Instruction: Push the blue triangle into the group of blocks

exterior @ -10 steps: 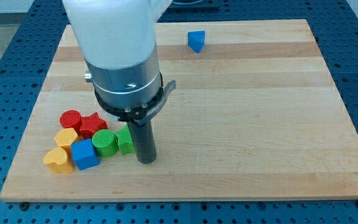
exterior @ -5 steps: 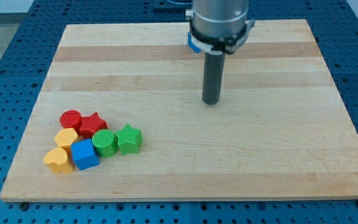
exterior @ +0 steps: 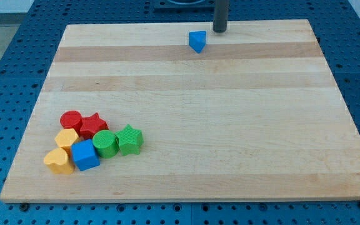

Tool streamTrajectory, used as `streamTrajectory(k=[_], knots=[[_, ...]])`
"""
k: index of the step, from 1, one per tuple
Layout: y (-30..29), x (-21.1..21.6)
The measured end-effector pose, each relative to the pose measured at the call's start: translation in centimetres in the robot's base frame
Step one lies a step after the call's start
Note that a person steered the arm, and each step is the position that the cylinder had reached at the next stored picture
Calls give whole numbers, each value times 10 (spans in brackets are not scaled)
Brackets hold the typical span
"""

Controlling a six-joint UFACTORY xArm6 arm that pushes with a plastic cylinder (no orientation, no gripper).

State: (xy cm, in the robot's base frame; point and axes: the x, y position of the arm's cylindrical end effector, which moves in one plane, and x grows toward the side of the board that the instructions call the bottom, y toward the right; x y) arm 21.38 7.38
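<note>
Blue perforated metal [exterior: 5, 75], dotted with rows of small holes, surrounds everything and shows on all sides of the wooden board [exterior: 230, 125], a pale plank panel with lengthwise grain bands that fills most of the view. Taking that board as the landmark, the group of blocks sits near its lower left corner: a red cylinder [exterior: 71, 119] and a red star [exterior: 94, 124] touching each other at the top of the cluster, an orange-yellow block [exterior: 66, 138] just below the cylinder, a yellow heart-like block [exterior: 58, 160] lowest and furthest left, a blue cube [exterior: 85, 155] just beside it, then a green cylinder [exterior: 105, 144] and a green star [exterior: 130, 139] on the cluster's right side. The blue triangle [exterior: 197, 41] stands alone near the board's top edge, a little right of its middle, well apart from the group. The dark rod comes down from the view's top, and the robot's tip [exterior: 220, 30] rests at the board's top edge, just beside the blue triangle on its upper right, with a small gap between them. The arm carries no pincer, so nothing is held.
</note>
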Motion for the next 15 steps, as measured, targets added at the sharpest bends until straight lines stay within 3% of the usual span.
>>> streamTrajectory(k=[1, 4, 11, 15], knots=[[-17, 5], [-59, 87], [-173, 214], [-210, 240]])
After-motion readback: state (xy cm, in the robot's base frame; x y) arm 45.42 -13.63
